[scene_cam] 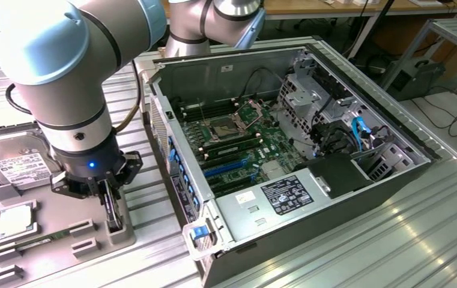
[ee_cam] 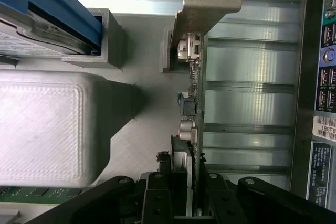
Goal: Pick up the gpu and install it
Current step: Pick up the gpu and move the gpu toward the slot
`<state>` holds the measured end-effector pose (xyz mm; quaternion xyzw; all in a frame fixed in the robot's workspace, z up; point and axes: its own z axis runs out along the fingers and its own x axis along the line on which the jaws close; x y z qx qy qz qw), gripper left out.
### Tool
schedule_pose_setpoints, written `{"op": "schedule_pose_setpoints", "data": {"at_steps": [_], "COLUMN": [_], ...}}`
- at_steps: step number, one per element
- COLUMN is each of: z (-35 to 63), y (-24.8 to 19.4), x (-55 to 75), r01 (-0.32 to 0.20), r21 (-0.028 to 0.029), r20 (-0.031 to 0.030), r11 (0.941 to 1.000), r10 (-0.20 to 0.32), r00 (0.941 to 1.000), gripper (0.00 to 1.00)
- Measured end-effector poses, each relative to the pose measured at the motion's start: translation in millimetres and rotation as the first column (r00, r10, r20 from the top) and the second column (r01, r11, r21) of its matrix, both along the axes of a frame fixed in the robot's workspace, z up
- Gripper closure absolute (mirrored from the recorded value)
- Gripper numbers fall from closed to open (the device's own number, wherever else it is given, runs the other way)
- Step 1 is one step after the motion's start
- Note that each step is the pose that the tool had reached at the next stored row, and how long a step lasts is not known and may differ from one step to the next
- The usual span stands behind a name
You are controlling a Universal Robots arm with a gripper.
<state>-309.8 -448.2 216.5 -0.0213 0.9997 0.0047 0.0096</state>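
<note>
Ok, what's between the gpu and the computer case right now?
Just a bare strip of ribbed metal tabletop lies between the gpu and the computer case, nothing on it; the wrist view shows it plainly.

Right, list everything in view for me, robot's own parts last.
gpu: one, dark with a pale bracket, on edge in the tray's slot
hard drive: one, silver with a white label, on the tray, the exterior view's left
square chip: one, silver, on the tray
narrow board: one, green, on the tray
tray: one, grey, beside the case
computer case: one, dark, open, centre
motherboard: one, green, inside the case
table: one, ribbed silver metal, under everything
arms: two, pale grey, one above the tray, one behind the case
gripper: one, black, shut on the gpu
</note>
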Motion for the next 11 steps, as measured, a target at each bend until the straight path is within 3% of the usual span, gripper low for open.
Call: {"op": "schedule_pose_setpoints", "data": {"at_steps": [7, 8, 11], "z": [4.0, 11.2, 17.5], "y": [0.0, 0.0, 0.0], "x": [0.0, 0.0, 0.0], "r01": [0.000, 0.000, 0.000], "r21": [0.0000, 0.0000, 0.0000], "r20": [0.0000, 0.0000, -0.0001], "r11": [1.0000, 1.0000, 1.0000], "r10": [0.000, 0.000, 0.000], "r00": [1.0000, 1.0000, 1.0000], "gripper": [0.72, 0.72, 0.72]}}
